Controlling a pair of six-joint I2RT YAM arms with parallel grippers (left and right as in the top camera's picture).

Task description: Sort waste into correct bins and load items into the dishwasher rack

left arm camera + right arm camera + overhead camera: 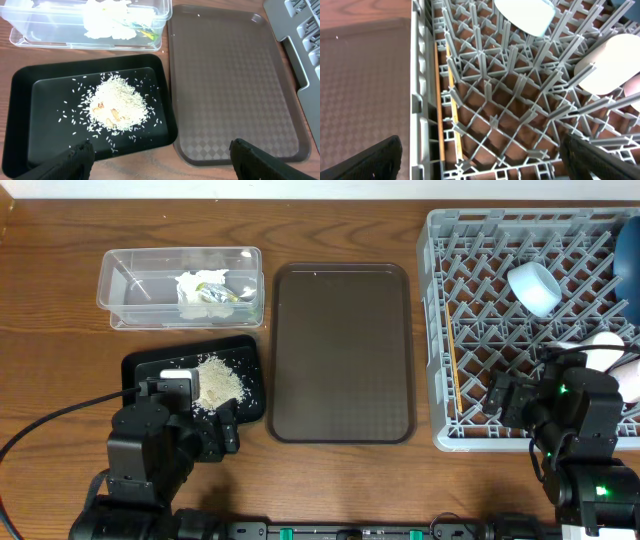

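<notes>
Biggest first: the grey dishwasher rack [434, 330] takes up the right side of the tabletop [60, 240]. The right pincer [481, 142] hangs over its near-left corner, jaws spread wide with nothing between them.

Next down is the brown tray [342, 350] in the middle, and we can't spot anything on it.

Left of that sit the two bins, the clear tub [120, 280] at the back and the black tray [140, 370] in front of it. The left pincer [162, 147] hovers at the black tray's near edge, also wide and empty-handed.

Inside the rack:
- **dark-blue dish** [628, 255]: at the far right, cut off by the frame.
- **light-blue bowl** [533, 288]: lying among the pegs.
- **pale cup** [605, 343] and **pink cup** [632, 380]: both partly behind the right arm.

The napkin [205, 292] with its yellow-green scrap is in the clear tub. The rice [117, 102] is heaped mid black tray, straight ahead of the left pincer, with stray grains around it.

Smallest are the chopsticks [440, 100]. They lie flat against the rack's left wall, long axis running near to far, a bit left of the right pincer's centre.

So the left arm is nearer the bins and the right is nearer the rack. Our guess is the sorting's basically done, and all that's left is backing both arms off.
</notes>
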